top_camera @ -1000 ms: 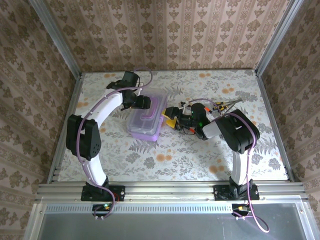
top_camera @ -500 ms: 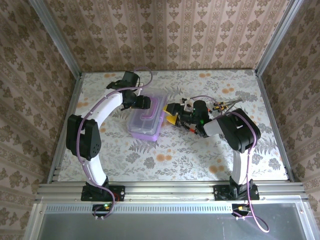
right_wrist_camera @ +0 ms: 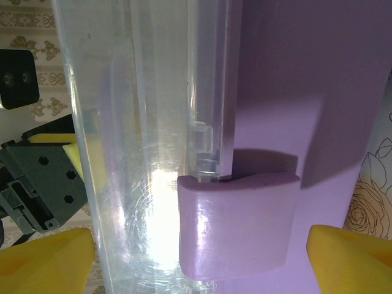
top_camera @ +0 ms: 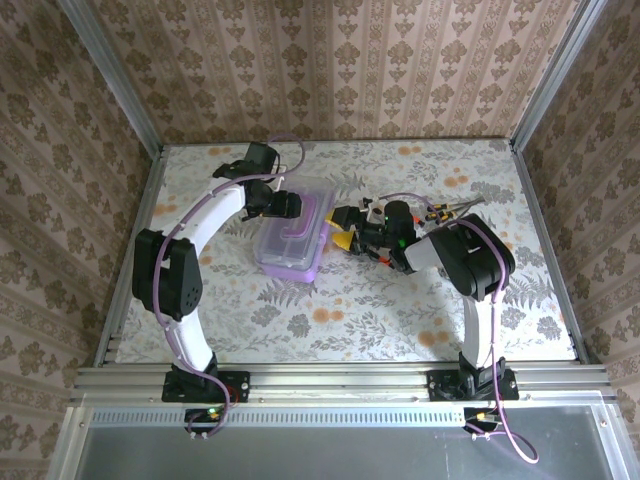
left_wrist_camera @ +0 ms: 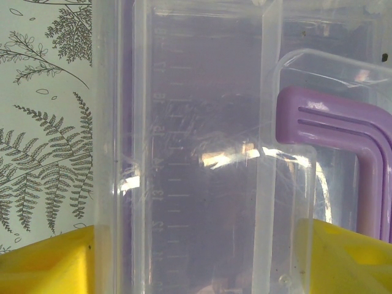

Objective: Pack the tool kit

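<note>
The tool kit box [top_camera: 292,238] is clear plastic with a purple base and handle, and it lies shut at mid-table. My left gripper [top_camera: 284,205] sits at the far half of its left side. In the left wrist view this gripper [left_wrist_camera: 202,260] straddles the left part of the clear lid [left_wrist_camera: 196,122], one yellow finger at the outer edge and the other in the recess, with the purple handle [left_wrist_camera: 361,153] to the right. My right gripper [top_camera: 345,228] is at the box's right side. In the right wrist view it [right_wrist_camera: 202,260] stands open around the purple latch [right_wrist_camera: 236,223], with a gap to each yellow finger [right_wrist_camera: 43,260].
Several loose tools with orange and black handles [top_camera: 445,210] lie on the floral tabletop behind the right arm. Metal rails and patterned walls fence the table on all sides. Bare tabletop lies in front of the box.
My right gripper has slid toward the far side along the box's right edge, closer to the latch. The left arm and the box have stayed put.
</note>
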Tool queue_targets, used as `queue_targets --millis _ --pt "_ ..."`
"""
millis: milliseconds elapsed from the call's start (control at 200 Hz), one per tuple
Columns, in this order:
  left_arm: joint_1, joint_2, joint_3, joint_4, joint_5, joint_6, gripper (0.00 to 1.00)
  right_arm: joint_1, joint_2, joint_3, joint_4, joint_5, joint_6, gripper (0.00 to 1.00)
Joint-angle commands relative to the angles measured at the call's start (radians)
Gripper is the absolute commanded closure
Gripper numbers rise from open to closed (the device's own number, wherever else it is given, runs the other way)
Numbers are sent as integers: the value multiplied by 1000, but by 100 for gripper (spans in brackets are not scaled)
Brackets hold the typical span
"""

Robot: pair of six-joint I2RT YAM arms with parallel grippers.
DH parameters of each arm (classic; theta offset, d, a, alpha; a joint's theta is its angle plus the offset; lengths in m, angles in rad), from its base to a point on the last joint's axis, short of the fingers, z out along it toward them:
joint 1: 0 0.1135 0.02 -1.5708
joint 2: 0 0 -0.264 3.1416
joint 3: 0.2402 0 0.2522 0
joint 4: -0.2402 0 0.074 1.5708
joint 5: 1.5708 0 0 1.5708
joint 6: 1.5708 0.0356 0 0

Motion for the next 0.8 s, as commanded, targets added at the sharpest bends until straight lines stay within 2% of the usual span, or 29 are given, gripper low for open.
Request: queue_targets --millis 0,795 --pt "8 77 -43 -40 24 1 31 8 31 22 49 -20 19 9" --pt "3 84 -43 -37 28 1 31 57 91 40 220 22 128 6"
